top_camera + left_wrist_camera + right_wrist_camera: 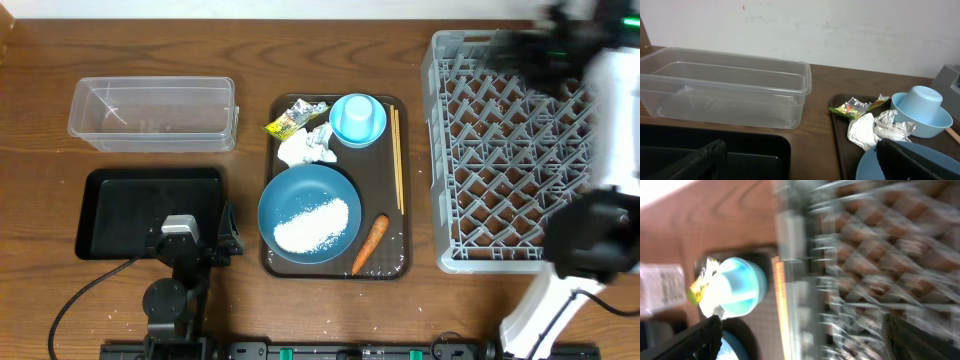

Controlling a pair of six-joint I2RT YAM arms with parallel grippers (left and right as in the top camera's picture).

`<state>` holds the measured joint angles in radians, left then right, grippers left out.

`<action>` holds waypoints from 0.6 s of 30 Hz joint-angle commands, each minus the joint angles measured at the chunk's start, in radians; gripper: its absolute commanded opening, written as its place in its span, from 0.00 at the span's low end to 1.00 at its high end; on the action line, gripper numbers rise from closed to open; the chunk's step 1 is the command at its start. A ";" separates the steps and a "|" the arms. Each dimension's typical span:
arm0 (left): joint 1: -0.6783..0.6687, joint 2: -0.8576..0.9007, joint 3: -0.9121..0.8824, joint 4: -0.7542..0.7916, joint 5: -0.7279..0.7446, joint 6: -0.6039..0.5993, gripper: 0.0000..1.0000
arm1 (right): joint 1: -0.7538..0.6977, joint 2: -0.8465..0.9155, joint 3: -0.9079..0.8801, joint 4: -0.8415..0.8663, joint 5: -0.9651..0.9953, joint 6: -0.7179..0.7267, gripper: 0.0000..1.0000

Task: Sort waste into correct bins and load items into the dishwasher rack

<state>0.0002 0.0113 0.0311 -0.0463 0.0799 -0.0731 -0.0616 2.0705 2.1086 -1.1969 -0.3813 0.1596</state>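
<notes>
A brown tray (400,262) holds the blue plate (300,190) with white rice (310,225), the orange carrot (370,243), the crumpled tissue (308,148), the yellow-green wrapper (290,120), the chopsticks (397,160) and the light-blue bowl (357,128) with a pale upturned cup (360,107) in it. The grey rack (500,160) stands on the right. My left gripper (192,232) is open and empty, between the black tray (120,215) and the plate (870,167). My right gripper (505,48) is open and blurred above the rack's far left part (865,255).
The clear tub (150,110) stands at the back left, behind the black tray; it also shows in the left half of the left wrist view (725,90). A wall is close behind the table. The right arm's white base (540,300) stands at the front right.
</notes>
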 commanded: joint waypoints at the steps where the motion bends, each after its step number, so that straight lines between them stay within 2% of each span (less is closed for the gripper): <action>1: 0.005 -0.005 -0.027 -0.016 0.014 0.013 0.97 | 0.200 0.016 -0.006 0.044 0.272 0.077 0.99; 5: 0.005 -0.005 -0.027 -0.016 0.014 0.013 0.97 | 0.393 0.045 -0.006 0.121 0.471 0.142 0.99; 9: 0.005 -0.005 -0.027 -0.016 0.014 0.013 0.97 | 0.524 0.099 -0.006 0.165 0.537 0.213 0.99; 13: 0.005 -0.005 -0.027 -0.016 0.014 0.013 0.97 | 0.579 0.167 -0.006 0.211 0.555 0.234 0.99; 18: 0.005 -0.005 -0.027 -0.015 0.014 0.013 0.97 | 0.578 0.229 -0.006 0.216 0.563 0.279 0.99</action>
<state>0.0002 0.0113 0.0311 -0.0463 0.0799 -0.0731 0.5346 2.2742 2.1014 -0.9821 0.1329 0.3874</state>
